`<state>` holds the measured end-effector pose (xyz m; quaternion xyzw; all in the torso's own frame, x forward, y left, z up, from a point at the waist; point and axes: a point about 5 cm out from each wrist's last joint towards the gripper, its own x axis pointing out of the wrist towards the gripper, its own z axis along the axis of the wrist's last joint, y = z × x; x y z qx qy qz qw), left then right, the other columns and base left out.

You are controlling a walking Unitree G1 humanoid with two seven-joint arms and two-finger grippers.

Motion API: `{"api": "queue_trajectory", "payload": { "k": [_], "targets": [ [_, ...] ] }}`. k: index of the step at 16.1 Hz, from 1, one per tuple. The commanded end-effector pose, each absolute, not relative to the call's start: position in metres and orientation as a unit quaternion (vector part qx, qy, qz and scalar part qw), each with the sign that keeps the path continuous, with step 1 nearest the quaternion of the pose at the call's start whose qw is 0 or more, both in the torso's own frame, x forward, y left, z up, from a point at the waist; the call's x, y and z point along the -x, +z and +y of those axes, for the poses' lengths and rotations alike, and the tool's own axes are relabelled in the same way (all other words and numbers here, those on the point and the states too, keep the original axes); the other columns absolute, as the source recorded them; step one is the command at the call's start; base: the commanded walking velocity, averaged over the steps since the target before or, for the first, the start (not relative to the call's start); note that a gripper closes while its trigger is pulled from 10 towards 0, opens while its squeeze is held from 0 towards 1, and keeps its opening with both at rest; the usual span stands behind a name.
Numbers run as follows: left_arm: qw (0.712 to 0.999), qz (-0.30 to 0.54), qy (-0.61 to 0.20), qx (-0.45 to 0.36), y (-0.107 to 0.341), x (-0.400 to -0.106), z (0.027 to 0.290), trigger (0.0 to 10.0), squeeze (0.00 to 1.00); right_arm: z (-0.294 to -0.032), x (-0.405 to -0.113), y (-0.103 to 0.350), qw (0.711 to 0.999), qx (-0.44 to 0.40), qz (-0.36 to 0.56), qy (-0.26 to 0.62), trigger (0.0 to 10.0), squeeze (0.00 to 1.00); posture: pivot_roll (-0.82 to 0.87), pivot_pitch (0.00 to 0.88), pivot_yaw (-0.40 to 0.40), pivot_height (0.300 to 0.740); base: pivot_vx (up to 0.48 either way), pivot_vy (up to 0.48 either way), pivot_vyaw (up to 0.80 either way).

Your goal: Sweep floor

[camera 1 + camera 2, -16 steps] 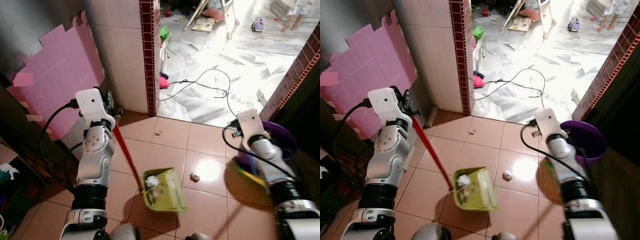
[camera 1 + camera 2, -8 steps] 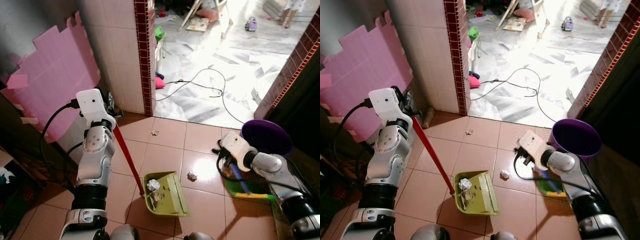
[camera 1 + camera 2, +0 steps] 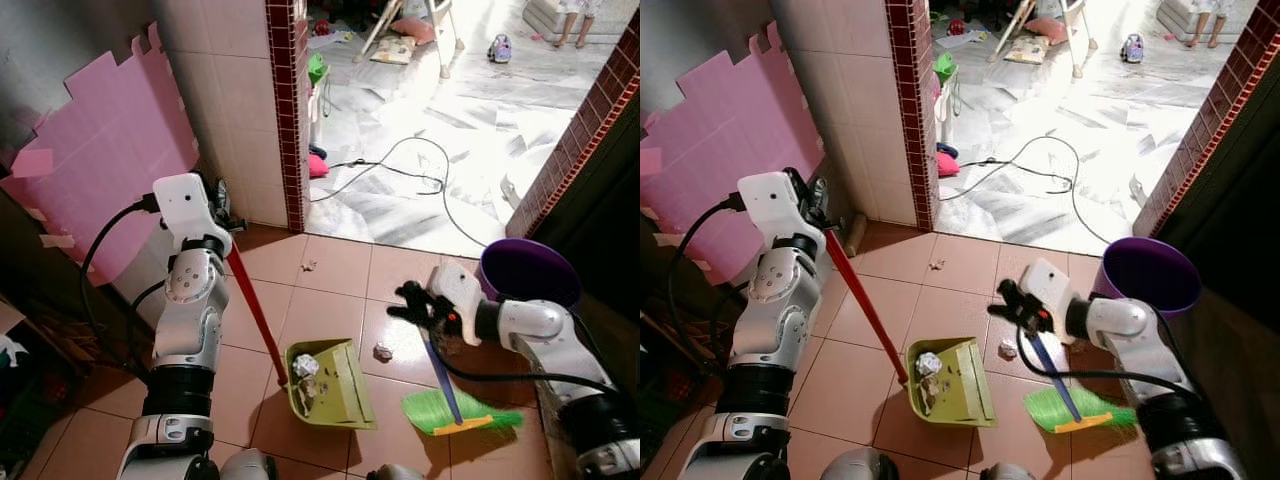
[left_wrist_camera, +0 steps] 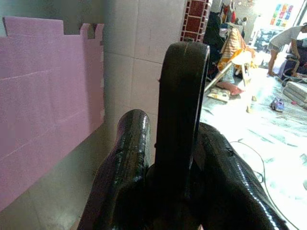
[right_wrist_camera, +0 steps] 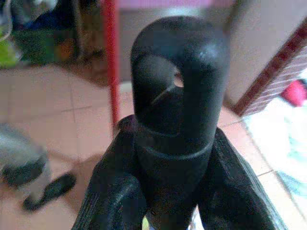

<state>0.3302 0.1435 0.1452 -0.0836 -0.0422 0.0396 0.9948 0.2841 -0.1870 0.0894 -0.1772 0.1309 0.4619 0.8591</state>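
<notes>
Green-bristled broom with blue handle (image 3: 452,400) has been swung toward the crumpled white paper scrap (image 3: 383,352) | right gripper (image 3: 412,303) clamped on its handle | left gripper (image 3: 222,215) closed on red-handled green plastic dustpan (image 3: 330,385), paper inside, on terracotta tiled floor (image 3: 330,270).

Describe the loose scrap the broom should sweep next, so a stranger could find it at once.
Start at the green dustpan on the terracotta floor tiles. Just off its open mouth, toward the right gripper holding the green broom, lies a crumpled white paper ball. Unlike the crumpled scraps already in the pan, it sits alone on bare tile.
</notes>
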Motion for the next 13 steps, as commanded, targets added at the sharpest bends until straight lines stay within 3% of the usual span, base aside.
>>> {"api": "queue_trajectory", "payload": {
  "k": [1,3,8,13],
  "targets": [
    [0.993,-0.075,0.03,0.088,0.163,-0.335,0.141,10.0,0.0,-0.181,-0.294,0.098,0.887,0.151,0.084,0.429,10.0,0.0,-0.1,0.0,0.048,0.74,0.0,0.0,0.0],
    [0.993,-0.075,0.03,0.089,0.163,-0.335,0.141,10.0,0.0,-0.168,-0.303,0.105,0.914,0.11,0.034,0.389,10.0,0.0,-0.1,0.0,0.049,0.74,0.0,0.0,0.0],
    [0.992,-0.078,0.027,0.091,0.165,-0.336,0.137,10.0,0.0,-0.135,-0.318,0.124,0.94,0.071,-0.063,0.327,10.0,0.0,-0.1,0.0,0.047,0.74,0.0,0.0,0.0],
    [0.992,-0.083,0.029,0.094,0.163,-0.332,0.139,10.0,0.0,-0.145,-0.318,0.146,0.952,0.1,-0.119,0.264,10.0,0.0,-0.1,0.0,0.04,0.74,0.0,0.0,0.0]
  ]
}}
